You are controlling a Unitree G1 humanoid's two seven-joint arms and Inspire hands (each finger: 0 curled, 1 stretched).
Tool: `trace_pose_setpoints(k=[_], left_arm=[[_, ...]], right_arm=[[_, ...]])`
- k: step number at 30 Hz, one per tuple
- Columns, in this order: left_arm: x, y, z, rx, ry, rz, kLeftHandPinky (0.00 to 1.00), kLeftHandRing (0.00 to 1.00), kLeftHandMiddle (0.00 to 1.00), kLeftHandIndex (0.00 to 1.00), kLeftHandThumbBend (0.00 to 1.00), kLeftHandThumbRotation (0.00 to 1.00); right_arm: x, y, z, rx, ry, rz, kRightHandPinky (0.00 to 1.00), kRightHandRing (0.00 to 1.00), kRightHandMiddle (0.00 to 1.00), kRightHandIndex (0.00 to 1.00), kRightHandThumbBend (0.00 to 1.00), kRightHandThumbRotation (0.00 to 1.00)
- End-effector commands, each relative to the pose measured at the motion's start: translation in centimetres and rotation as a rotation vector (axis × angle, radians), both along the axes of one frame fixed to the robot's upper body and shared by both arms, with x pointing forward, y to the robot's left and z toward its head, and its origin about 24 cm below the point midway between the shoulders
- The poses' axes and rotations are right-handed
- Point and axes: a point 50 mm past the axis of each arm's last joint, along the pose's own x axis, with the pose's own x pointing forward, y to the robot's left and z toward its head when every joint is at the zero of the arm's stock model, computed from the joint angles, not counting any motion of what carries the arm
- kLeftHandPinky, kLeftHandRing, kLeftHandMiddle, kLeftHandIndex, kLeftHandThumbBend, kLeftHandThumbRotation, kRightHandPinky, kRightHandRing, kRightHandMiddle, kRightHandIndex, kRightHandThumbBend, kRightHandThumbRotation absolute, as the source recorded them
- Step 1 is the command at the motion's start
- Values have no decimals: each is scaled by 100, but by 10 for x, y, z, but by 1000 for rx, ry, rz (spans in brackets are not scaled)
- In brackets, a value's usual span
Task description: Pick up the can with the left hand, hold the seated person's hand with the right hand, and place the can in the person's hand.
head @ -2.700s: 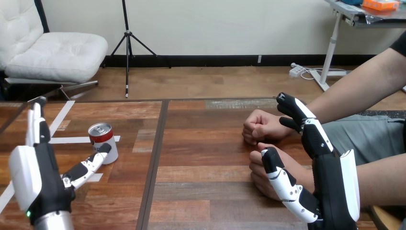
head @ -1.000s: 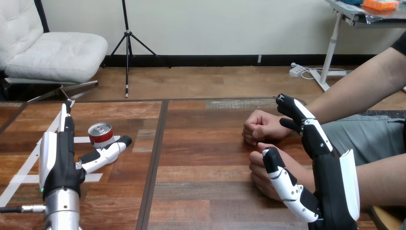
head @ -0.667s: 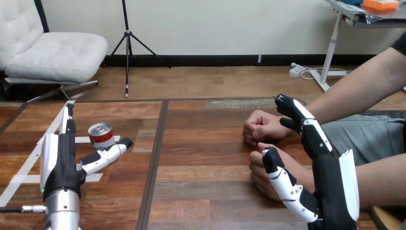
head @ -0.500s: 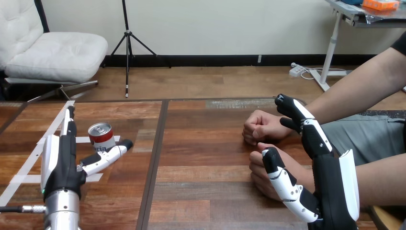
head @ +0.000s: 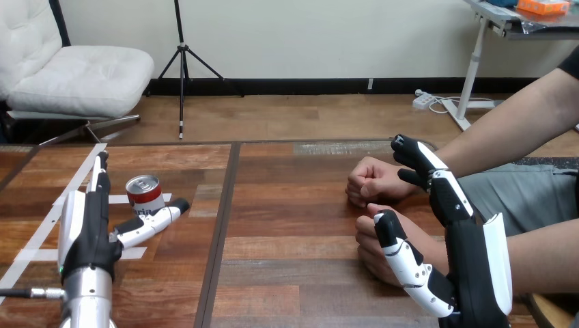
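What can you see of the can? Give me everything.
The can is small and cylindrical, with a red upper band, a white lower body with dark print and a silvery metal top. It stands upright on the left half of the wooden table, among white tape strips. The left hand flanks it: straight fingers to its left, the thumb crossing in front of its base. Whether the thumb touches it cannot be told. Nothing grips it.

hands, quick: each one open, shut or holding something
Left hand: open, the can close by its thumb, not gripped.
Right hand: open, beside the person's nearer hand, not curled round it.
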Motion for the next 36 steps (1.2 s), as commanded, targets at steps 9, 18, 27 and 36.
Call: trace_pose_setpoints(k=[9, 18, 27, 36], left_arm=[[26, -2, 24, 71, -84, -31, 91, 97, 99, 100, 86, 26], [31, -1, 24, 109, -97, -17, 87, 94, 97, 99, 86, 24], [38, -2, 24, 156, -88, -1, 85, 92, 95, 98, 85, 24], [46, -3, 28, 184, -87, -5, 84, 92, 95, 97, 83, 25]], right_arm=[[11, 1, 14, 10, -83, 0, 79, 85, 86, 85, 50, 64], [10, 1, 15, 8, -83, -5, 78, 84, 86, 85, 50, 65], [10, 0, 15, 9, -84, -3, 78, 84, 86, 85, 50, 65], [10, 0, 15, 3, -81, -6, 78, 84, 86, 85, 51, 66]])
